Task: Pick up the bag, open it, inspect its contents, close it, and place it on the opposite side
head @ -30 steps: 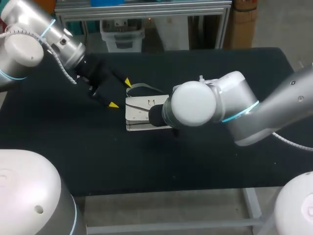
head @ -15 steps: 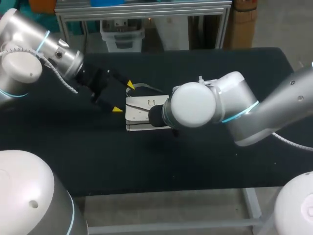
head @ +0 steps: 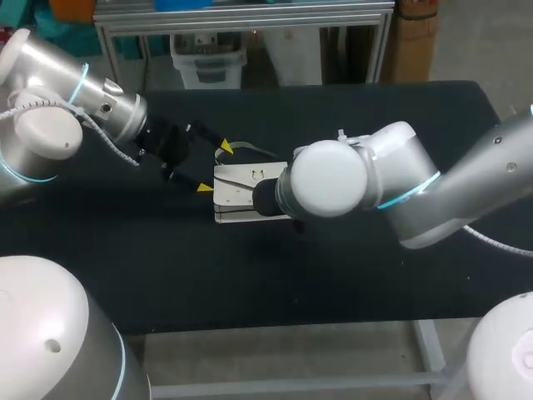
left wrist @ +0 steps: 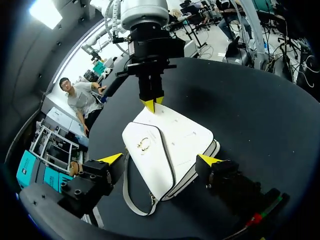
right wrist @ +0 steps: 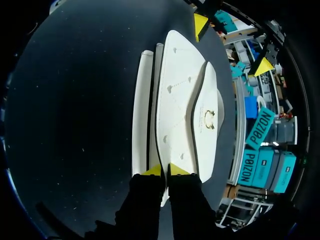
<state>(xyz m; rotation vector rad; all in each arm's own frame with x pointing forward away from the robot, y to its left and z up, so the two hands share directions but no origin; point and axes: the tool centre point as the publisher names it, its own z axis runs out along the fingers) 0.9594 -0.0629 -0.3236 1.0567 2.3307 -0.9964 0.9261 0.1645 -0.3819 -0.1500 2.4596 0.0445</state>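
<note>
Bag (head: 241, 196) is lying flat about mid-table (head: 358, 308), flap (left wrist: 147, 165) up and shut, strap (head: 250, 148) looping out along the far long side. My right pincer (right wrist: 165, 170) has its tips pressed together right at the end of the bag away from my left arm. Can't really tell if there's any bag caught between them, but my read is it's there to pin the thing so it won't skate around. My left pincer (left wrist: 160, 160) is spread wide, hovering low with one tip off each side of the bag's near end, not touching. I reckon that's so it can straddle the bag and grab it for the pickup, which isn't done yet
</note>
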